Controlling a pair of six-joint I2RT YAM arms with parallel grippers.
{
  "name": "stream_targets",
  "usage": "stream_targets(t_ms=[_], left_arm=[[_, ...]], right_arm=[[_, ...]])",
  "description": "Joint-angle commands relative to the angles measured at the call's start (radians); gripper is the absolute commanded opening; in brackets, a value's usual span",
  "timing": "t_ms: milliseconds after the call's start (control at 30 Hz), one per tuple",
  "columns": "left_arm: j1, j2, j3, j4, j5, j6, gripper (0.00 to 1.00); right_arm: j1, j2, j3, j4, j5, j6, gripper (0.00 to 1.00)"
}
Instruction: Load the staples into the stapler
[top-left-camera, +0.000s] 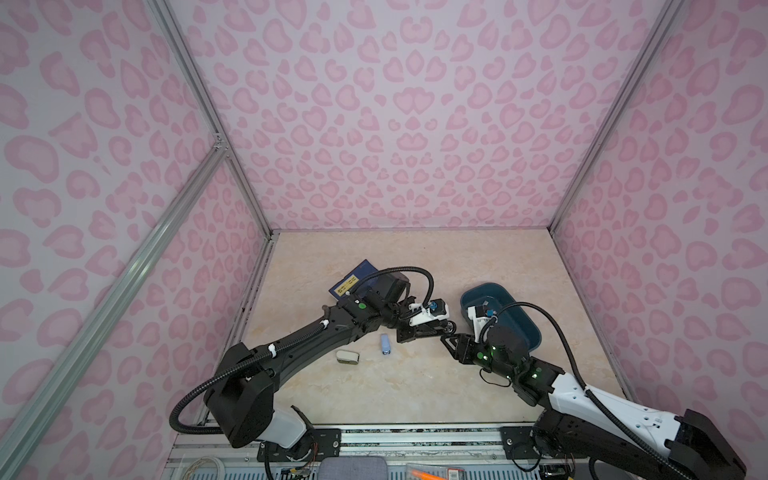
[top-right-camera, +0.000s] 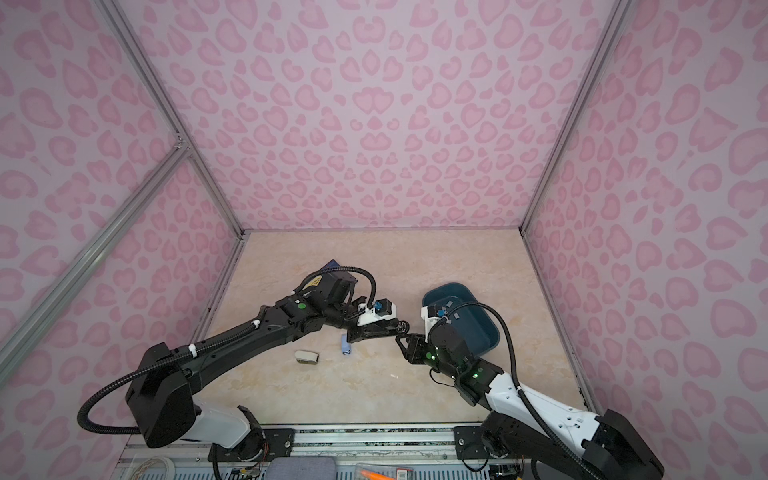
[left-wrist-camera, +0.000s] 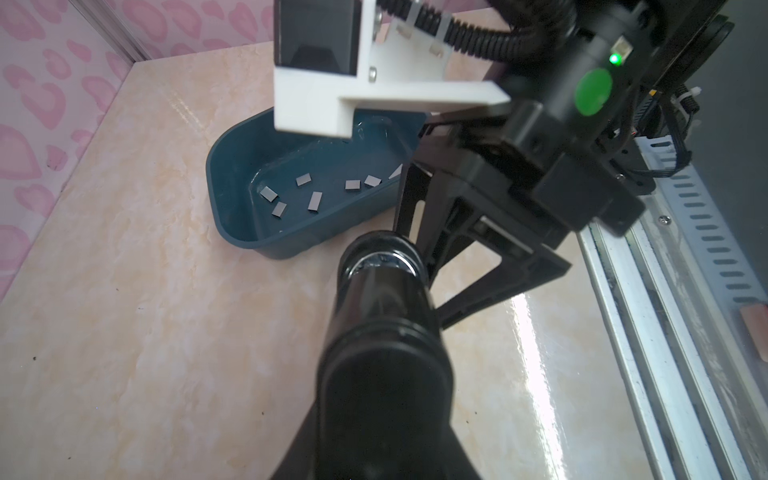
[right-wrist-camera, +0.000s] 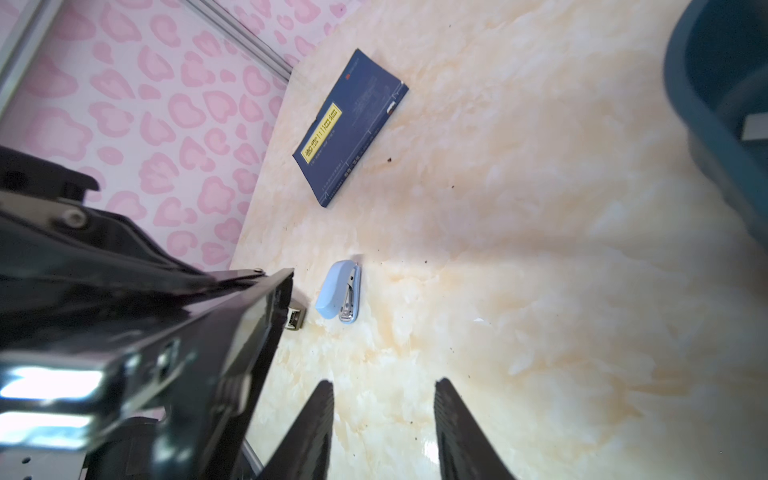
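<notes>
A black stapler (left-wrist-camera: 382, 316) sits lengthwise in my left gripper (top-left-camera: 432, 330), which is shut on it and holds it above the table. Its front end (top-left-camera: 448, 328) points toward the right arm. In the right wrist view its metal magazine (right-wrist-camera: 124, 332) shows at close range. Several staples (left-wrist-camera: 316, 199), small grey strips, lie loose in the teal bin (left-wrist-camera: 232, 232). My right gripper (right-wrist-camera: 384, 386) is open with only bare table between its fingers. It hangs just beside the stapler's front end (top-right-camera: 401, 326), in front of the bin (top-left-camera: 536, 332).
A small light-blue stapler (top-left-camera: 385, 345) and a white-grey one (top-left-camera: 347, 357) lie on the table below the left arm. A dark blue book (right-wrist-camera: 349, 129) lies near the left wall. Pink patterned walls close three sides; a metal rail (top-left-camera: 415, 436) runs along the front.
</notes>
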Motion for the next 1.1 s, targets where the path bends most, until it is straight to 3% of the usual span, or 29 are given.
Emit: stream_targets(t_ms=[0,267,467,767,1067], left_arm=[[0.014,0.004,-0.010,0.054,0.017,0.008,0.04],[0.018,-0.002,-0.007,0.043,0.020,0.016,0.04],[0.015,-0.012,-0.024,0.048,0.042,0.035,0.04],[0.015,-0.023,-0.023,0.049,0.068,0.047,0.04],[0.015,0.006,0.010,0.048,0.037,0.045,0.04]], right_arm=[[-0.019,-0.082,-0.039,-0.014,0.055,0.020,0.45],[-0.021,-0.268,-0.063,0.000,0.002,0.001,0.54],[-0.009,-0.227,-0.024,0.041,-0.012,0.010,0.53],[-0.010,0.014,0.035,0.150,-0.062,0.055,0.32],[-0.009,0.076,0.035,0.222,-0.122,0.127,0.18]])
